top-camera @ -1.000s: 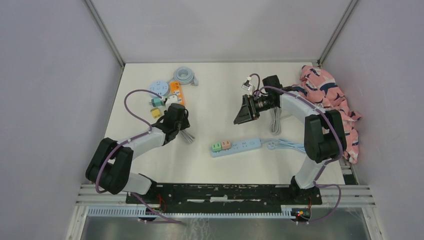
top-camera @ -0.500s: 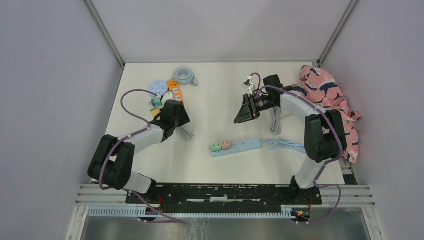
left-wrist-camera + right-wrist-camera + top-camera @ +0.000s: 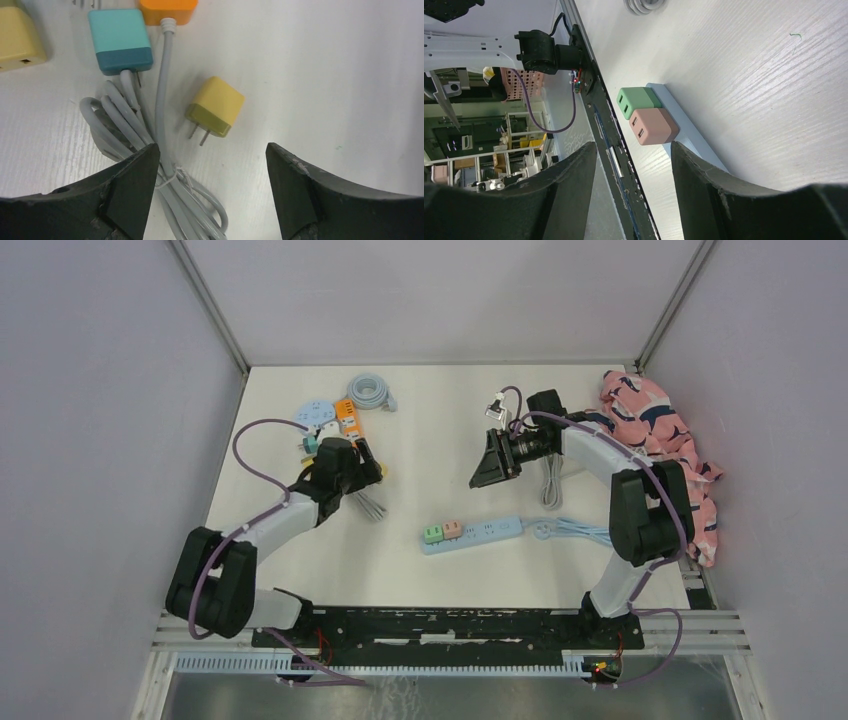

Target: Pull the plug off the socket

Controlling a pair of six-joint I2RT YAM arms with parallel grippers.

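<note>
1. Over the bench point(image 3: 430, 440), seen from above: the left fingers point(image 3: 358, 458) stand wide just left of centre, gripping nothing. The right fingers point(image 3: 485, 465) hang part-open and empty, beyond the strip point(image 3: 490, 530).
2. Left wrist: a yellow plug point(image 3: 216, 106) lies loose ahead of the spread fingers, beside a cable point(image 3: 162, 100).
3. Right wrist: the green plug point(image 3: 636, 102) and pink plug point(image 3: 653, 126) sit side by side in the strip. Best to straddle one only, grip squarely and pull straight out.
</note>
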